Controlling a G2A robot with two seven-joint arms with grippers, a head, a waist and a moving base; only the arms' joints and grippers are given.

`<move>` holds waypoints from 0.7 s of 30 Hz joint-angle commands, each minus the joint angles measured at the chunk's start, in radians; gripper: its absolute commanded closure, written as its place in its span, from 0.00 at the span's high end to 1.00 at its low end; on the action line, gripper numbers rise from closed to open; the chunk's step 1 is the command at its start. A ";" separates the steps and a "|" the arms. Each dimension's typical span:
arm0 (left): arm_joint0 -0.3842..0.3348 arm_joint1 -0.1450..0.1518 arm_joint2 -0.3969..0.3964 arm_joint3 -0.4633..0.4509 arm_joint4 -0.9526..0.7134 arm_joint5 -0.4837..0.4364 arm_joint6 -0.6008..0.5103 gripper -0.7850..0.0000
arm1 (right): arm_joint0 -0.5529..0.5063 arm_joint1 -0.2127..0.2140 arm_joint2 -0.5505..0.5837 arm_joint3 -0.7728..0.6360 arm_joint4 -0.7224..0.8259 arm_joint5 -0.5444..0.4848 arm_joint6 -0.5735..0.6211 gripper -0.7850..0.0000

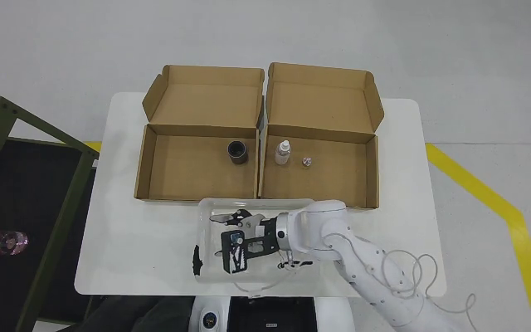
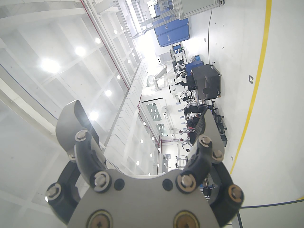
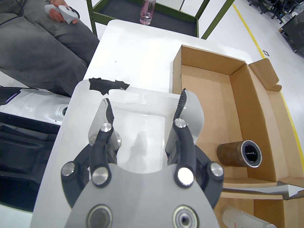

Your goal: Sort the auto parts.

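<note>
White desk (image 1: 124, 241) with two open brown cardboard boxes (image 1: 162, 170) — one holds a dark cylindrical metal sleeve (image 1: 238, 152), the other a white plastic bottle (image 1: 283, 152) and a silvery fitting (image 1: 307, 161). Right pincer (image 3: 144, 97), spread wide and empty, hangs over the white plastic tray (image 1: 257, 201); left pincer (image 2: 141, 106), likewise agape and empty, points ceilingward. Sorting seems nearly finished — next, find any remaining part.

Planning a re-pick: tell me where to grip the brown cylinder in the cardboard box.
Grip the brown cylinder across its barrel, coming from above: it stands upright on the cardboard box floor, and the walls likely block a sideways approach.
</note>
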 commanded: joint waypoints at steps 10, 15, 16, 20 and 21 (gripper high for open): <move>0.000 0.000 0.000 0.000 0.000 0.000 0.000 1.00 | -0.032 0.013 -0.023 0.044 -0.058 -0.013 -0.007 0.62; 0.000 0.000 0.000 0.000 0.000 0.000 0.000 1.00 | -0.034 0.016 -0.039 0.062 -0.068 -0.018 -0.004 0.62; 0.000 0.000 0.000 0.000 0.000 0.000 0.000 1.00 | -0.034 0.016 -0.042 0.065 -0.070 -0.018 -0.002 0.63; 0.000 0.000 0.000 0.000 0.000 0.000 0.000 1.00 | -0.030 0.016 -0.055 0.085 -0.072 -0.023 0.005 0.63; 0.000 0.000 0.000 0.000 0.000 0.000 0.000 1.00 | -0.028 0.016 -0.058 0.089 -0.072 -0.024 0.006 0.63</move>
